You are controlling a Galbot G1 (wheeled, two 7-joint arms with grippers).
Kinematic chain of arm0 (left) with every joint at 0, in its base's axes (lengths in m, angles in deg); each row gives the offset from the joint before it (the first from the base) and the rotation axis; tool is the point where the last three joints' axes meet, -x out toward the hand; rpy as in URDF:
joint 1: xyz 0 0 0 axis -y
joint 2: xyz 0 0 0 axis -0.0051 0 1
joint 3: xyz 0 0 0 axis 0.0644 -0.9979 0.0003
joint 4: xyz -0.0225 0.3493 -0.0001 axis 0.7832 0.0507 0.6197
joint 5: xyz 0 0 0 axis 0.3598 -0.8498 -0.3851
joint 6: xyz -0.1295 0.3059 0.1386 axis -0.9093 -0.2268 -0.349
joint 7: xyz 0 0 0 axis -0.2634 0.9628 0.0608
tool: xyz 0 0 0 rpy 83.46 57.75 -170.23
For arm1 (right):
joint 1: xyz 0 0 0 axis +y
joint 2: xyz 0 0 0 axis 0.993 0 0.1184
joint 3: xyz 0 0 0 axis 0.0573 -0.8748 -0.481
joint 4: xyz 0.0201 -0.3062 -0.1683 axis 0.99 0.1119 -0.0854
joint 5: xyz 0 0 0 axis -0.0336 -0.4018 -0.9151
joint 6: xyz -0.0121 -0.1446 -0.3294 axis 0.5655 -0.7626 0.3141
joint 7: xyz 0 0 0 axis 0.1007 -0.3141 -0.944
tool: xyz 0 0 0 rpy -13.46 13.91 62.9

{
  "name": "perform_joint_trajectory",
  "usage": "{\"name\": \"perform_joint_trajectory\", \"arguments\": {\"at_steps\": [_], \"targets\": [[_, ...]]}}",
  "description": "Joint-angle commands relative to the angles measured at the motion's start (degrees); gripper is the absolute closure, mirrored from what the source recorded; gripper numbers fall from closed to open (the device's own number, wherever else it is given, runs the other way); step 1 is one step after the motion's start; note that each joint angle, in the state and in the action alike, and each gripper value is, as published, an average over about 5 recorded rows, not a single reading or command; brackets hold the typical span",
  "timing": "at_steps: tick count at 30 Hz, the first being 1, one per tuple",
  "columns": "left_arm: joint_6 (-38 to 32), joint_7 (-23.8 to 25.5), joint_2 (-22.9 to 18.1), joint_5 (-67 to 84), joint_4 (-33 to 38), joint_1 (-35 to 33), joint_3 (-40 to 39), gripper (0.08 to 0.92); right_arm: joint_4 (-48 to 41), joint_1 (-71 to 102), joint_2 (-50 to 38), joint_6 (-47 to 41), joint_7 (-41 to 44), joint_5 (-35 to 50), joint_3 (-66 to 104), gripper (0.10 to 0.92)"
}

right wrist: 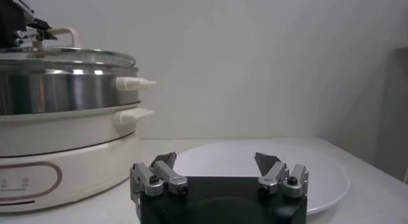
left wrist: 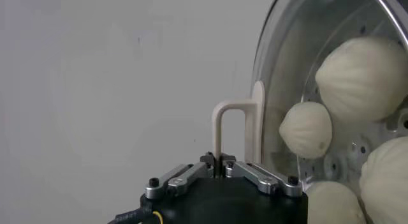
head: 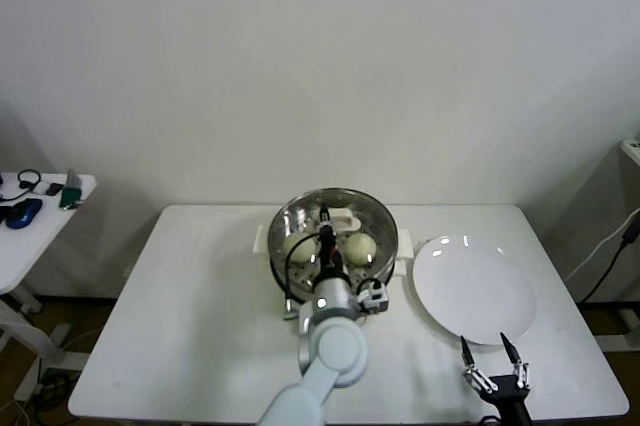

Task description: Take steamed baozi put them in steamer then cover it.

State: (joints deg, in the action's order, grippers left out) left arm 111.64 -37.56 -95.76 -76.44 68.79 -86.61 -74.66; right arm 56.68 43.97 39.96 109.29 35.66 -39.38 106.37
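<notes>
The steel steamer (head: 385, 222) stands on its white pot base (right wrist: 64, 156) at the table's middle back. The clear glass cover (left wrist: 287, 66) lies level on the steamer's rim (right wrist: 60, 55). Through the glass I see several cream-white baozi (left wrist: 362, 78) (left wrist: 307, 129) (head: 360, 246) on the perforated floor. My left gripper (left wrist: 220, 163) is above the steamer's centre (head: 327, 229), shut on the cover's cream handle (left wrist: 233, 117). My right gripper (head: 492, 354) hangs open and empty near the table's front right edge; in the right wrist view the gripper (right wrist: 215, 160) faces the plate.
A flat white plate (head: 475, 291) with nothing on it lies right of the steamer, between it and my right gripper. The pot's side handles (right wrist: 134, 83) stick out toward the plate. A small side table (head: 40, 208) with gadgets stands far left.
</notes>
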Motion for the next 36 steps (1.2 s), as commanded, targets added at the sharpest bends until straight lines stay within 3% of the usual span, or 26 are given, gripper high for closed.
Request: {"name": "perform_joint_trajectory", "arguments": {"at_steps": [1, 12, 20, 23, 36], "targets": [[-0.1, -1.0, -0.4, -0.8, -2.5, -0.2, -0.2, 0.856, -0.2, 0.0, 0.1, 0.2, 0.0, 0.1, 0.0, 0.203], [-1.0, -2.3, 0.7, -0.1, -2.9, 0.0, 0.2, 0.856, -0.4, 0.0, 0.6, 0.7, 0.1, -0.2, 0.1, 0.203], [-0.8, -0.2, 3.0, 3.3, 0.9, -0.3, -1.7, 0.849, -0.4, -0.1, 0.5, 0.5, 0.4, -0.3, 0.2, 0.203], [0.1, 0.3, 4.3, 6.6, 3.0, 0.2, -2.8, 0.796, -0.3, -0.1, 0.4, 0.1, 0.7, -0.3, 0.2, 0.203], [2.7, 0.6, 13.5, 25.7, 17.4, -1.3, -4.2, 0.418, 0.3, -1.1, -0.1, -5.4, -2.5, -0.8, 0.2, 0.203]]}}
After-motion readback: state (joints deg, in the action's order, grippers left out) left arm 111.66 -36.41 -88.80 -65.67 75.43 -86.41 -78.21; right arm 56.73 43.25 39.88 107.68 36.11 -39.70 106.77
